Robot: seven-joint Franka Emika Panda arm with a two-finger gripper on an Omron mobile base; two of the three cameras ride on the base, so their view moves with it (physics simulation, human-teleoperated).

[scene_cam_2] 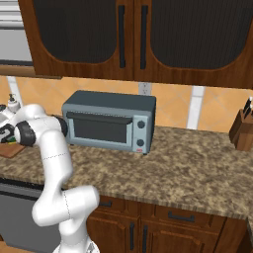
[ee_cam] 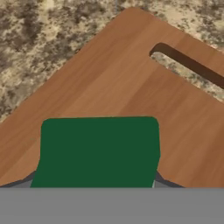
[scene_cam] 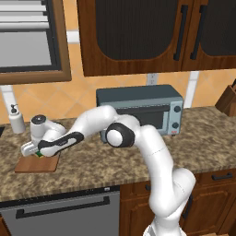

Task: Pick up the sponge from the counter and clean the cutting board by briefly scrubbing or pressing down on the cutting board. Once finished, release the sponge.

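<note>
I'm in the scrubbing step: my pincer (scene_cam: 38, 152) is clamped tight on the sponge (ee_cam: 99, 151), right over the cutting board (ee_cam: 131, 83) at the left end of the tabletop (scene_cam: 138, 161). Next, I reckon, press down, rub briefly, then let go. Sponge shows a dark green face; board's reddish wood, handle slot nearby.

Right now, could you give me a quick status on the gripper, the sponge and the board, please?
Gripper shut on sponge. Sponge over cutting board, at the board's far edge. Contact not confirmed. Nothing in the way.
</note>
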